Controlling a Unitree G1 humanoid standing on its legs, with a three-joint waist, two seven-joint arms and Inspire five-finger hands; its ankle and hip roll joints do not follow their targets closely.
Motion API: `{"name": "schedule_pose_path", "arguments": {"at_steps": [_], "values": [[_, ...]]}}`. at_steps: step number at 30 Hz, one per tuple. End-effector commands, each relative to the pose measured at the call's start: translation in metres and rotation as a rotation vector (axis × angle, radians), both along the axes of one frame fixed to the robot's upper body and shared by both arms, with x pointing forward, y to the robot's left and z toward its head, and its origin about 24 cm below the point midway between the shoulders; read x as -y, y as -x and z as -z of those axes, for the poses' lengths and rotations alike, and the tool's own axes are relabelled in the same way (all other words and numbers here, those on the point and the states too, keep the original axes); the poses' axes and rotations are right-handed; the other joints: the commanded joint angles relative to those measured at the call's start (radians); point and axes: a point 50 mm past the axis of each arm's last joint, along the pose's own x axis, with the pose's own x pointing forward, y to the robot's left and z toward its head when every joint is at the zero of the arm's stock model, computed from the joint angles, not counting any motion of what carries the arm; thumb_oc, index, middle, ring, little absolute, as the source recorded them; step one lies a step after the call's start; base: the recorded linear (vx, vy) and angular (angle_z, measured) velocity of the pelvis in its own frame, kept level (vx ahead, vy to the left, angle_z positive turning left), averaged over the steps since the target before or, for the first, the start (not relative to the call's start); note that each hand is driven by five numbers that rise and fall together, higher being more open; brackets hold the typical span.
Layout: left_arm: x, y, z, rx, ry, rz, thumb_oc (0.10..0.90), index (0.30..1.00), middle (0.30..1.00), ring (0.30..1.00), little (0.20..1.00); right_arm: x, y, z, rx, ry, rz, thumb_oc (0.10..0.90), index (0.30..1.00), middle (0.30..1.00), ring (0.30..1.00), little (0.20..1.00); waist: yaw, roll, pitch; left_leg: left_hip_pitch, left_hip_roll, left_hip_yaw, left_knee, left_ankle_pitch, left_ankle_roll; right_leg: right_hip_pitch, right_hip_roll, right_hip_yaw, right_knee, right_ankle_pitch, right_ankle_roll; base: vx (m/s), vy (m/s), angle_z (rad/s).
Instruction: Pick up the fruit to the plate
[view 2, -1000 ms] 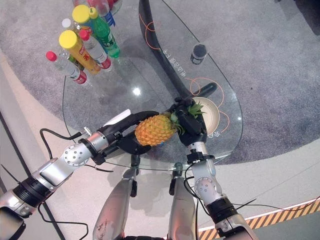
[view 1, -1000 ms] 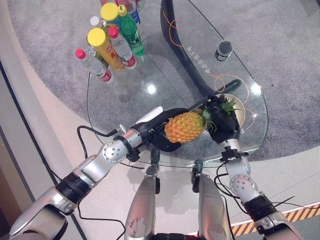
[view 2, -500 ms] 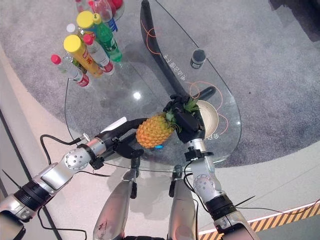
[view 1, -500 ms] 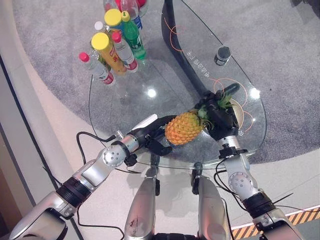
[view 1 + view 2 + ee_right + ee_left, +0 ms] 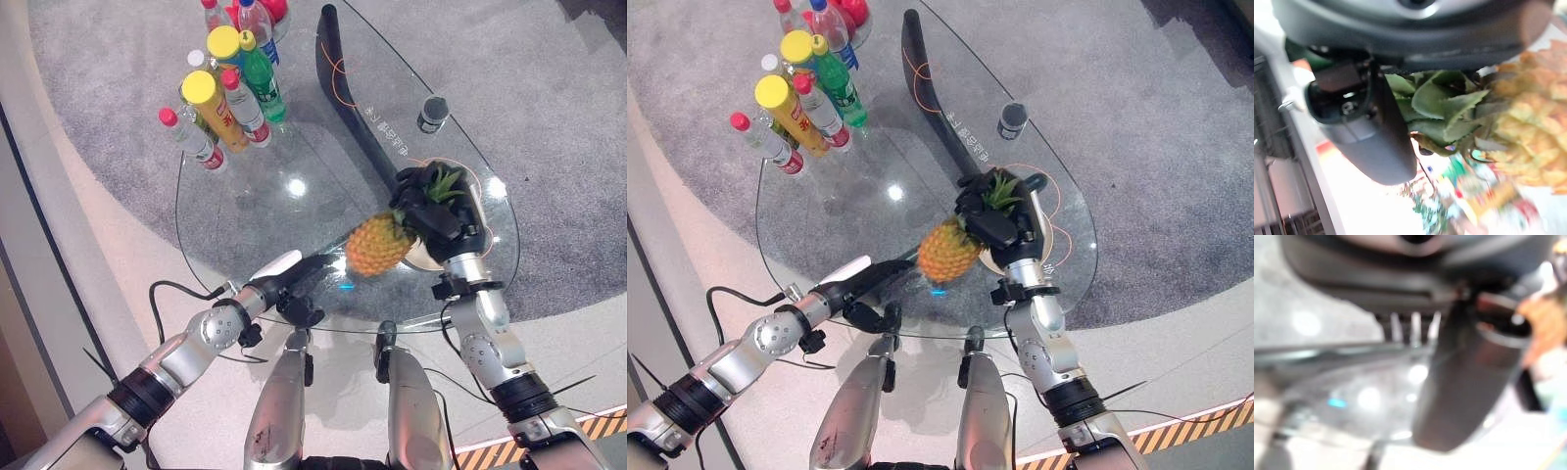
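while the right hand [image 5: 436, 211] clutches its leafy crown, the pineapple [image 5: 380, 244] hangs beside the plate [image 5: 460, 217].

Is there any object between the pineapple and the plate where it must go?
Nothing visible. The right hand holds the orange pineapple by its green crown beside the round cream plate; bottles and the dark cup stand farther away.

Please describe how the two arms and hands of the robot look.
Both arms are silver-grey metal segments with round joints and black bands. The left hand is dark, with a white cover on its back. The right hand is dark too, on a silver wrist.
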Motion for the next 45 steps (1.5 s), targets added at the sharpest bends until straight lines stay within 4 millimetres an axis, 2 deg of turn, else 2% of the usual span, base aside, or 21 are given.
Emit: {"name": "schedule_pose_path", "arguments": {"at_steps": [1,3,7,16,21,25,28,39,45], "values": [[0.011,-0.008,-0.026,0.145,0.080,-0.012,0.800,0.900,0.900,0.900,0.900,-0.016,0.021,-0.102,0.486,0.156,0.074,0.100,0.300,0.300,0.300,0.200,-0.048,-0.038,-0.020,0.027,-0.062,0.035,0.181,-0.134,0.067,0.128,0.002,-0.098,-0.297,0.249,0.006,0.00,0.000,0.00],[0.011,-0.008,-0.024,0.139,0.079,-0.024,0.800,0.900,0.900,0.900,0.900,-0.016,0.022,-0.103,0.494,0.180,0.094,0.100,0.300,0.300,0.300,0.200,-0.048,-0.038,-0.020,0.026,-0.062,0.035,0.183,-0.135,0.066,0.127,0.002,-0.097,-0.295,0.247,0.006,0.00,0.006,-0.02],[0.008,-0.007,-0.003,0.081,0.069,-0.101,0.800,0.900,0.900,0.900,0.900,-0.019,0.024,-0.114,0.521,0.275,0.144,0.100,0.300,0.300,0.300,0.200,-0.049,-0.037,-0.020,0.017,-0.060,0.035,0.186,-0.135,0.066,0.119,0.003,-0.095,-0.290,0.242,0.005,0.00,0.000,0.00],[0.009,-0.008,0.009,0.054,0.060,-0.152,0.800,0.900,0.900,0.900,0.900,-0.024,0.018,-0.116,0.504,0.322,0.204,0.100,0.300,0.300,0.300,0.200,-0.043,-0.029,-0.020,-0.034,-0.063,0.034,0.207,-0.134,0.066,0.066,-0.006,-0.098,-0.263,0.241,0.012,0.00,0.001,0.00],[0.009,-0.007,0.020,-0.042,0.150,-0.222,0.800,0.900,0.900,0.900,0.900,-0.025,0.009,-0.111,0.497,0.422,0.352,0.100,0.300,0.300,0.300,0.200,-0.039,-0.023,-0.020,-0.076,-0.064,0.035,0.221,-0.133,0.068,0.020,-0.012,-0.096,-0.245,0.246,0.018,0.00,0.000,0.00],[0.004,-0.002,0.039,-0.103,0.193,-0.327,0.800,0.900,0.900,0.900,0.900,-0.011,-0.004,-0.104,0.497,0.527,0.602,0.100,0.300,0.300,0.300,0.200,-0.030,-0.014,-0.020,-0.099,-0.068,0.035,0.226,-0.135,0.070,-0.007,-0.015,-0.097,-0.238,0.248,0.022,0.00,0.000,0.00],[0.000,0.002,0.048,-0.146,0.239,-0.380,0.800,0.900,0.900,0.900,0.900,-0.003,-0.011,-0.104,0.486,0.534,0.694,0.100,0.300,0.300,0.300,0.200,-0.023,-0.006,-0.020,-0.113,-0.072,0.035,0.226,-0.133,0.070,-0.019,-0.015,-0.099,-0.236,0.250,0.023,0.00,0.000,0.00],[-0.002,0.009,0.053,-0.157,0.276,-0.402,0.800,0.900,0.900,0.900,0.900,0.012,-0.020,-0.107,0.485,0.612,0.875,0.100,0.300,0.300,0.300,0.200,-0.012,0.015,-0.020,-0.156,-0.075,0.039,0.238,-0.136,0.071,-0.072,-0.016,-0.103,-0.212,0.250,0.021,0.00,-0.007,0.00],[-0.005,0.012,0.053,-0.151,0.276,-0.408,0.800,0.900,0.900,0.900,0.900,0.013,-0.019,-0.104,0.480,0.622,0.851,0.100,0.300,0.300,0.300,0.200,-0.016,0.020,-0.020,-0.173,-0.072,0.042,0.241,-0.133,0.069,-0.094,-0.014,-0.100,-0.205,0.251,0.021,0.00,-0.031,-0.01]]}}
